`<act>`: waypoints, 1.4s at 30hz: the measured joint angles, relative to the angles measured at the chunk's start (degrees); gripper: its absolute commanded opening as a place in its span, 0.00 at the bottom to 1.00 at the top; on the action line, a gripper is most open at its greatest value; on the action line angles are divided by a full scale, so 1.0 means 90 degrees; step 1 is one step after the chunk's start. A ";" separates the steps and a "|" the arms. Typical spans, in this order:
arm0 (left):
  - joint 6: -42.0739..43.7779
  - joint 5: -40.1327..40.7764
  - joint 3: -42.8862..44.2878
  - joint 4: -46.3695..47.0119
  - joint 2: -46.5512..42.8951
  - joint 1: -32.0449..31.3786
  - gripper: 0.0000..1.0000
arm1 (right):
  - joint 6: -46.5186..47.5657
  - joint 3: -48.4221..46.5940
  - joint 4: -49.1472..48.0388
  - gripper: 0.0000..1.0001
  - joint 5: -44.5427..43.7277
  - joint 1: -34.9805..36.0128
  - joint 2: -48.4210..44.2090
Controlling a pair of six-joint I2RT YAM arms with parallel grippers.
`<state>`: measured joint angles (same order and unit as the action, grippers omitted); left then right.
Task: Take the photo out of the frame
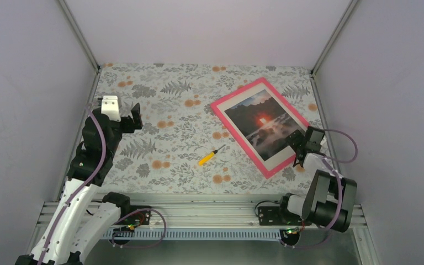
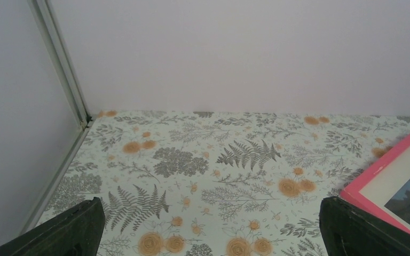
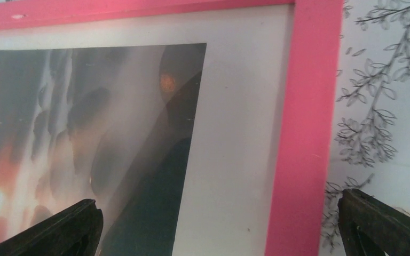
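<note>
The frame (image 1: 237, 91) lies face up on the right of the tabletop (image 1: 160, 94) with the photo (image 1: 262, 126) inside it. The right gripper (image 1: 299, 144) hangs over its near right corner, jaws spread wide; the left gripper (image 1: 134, 117), jaws also spread, hovers far left

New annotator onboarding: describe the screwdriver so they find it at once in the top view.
On the floral tablecloth, find the pink picture frame at far right, then look off its near-left edge toward mid-table. The screwdriver lies flat there, clear of the frame, tip pointing toward it. It is the only small loose item: yellow handle, thin dark shaft.
</note>
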<state>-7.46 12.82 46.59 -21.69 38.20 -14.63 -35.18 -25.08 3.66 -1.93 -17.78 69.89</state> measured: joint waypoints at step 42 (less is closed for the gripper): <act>0.0090 -0.0435 0.0000 0.0002 0.0328 0.0041 1.00 | 0.3172 -0.5095 0.0129 1.00 0.2941 0.1297 0.5153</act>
<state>-6.66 8.91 46.59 -21.67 41.15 -14.26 -6.63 -70.94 4.82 24.53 -6.11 116.27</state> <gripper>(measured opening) 0.999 0.998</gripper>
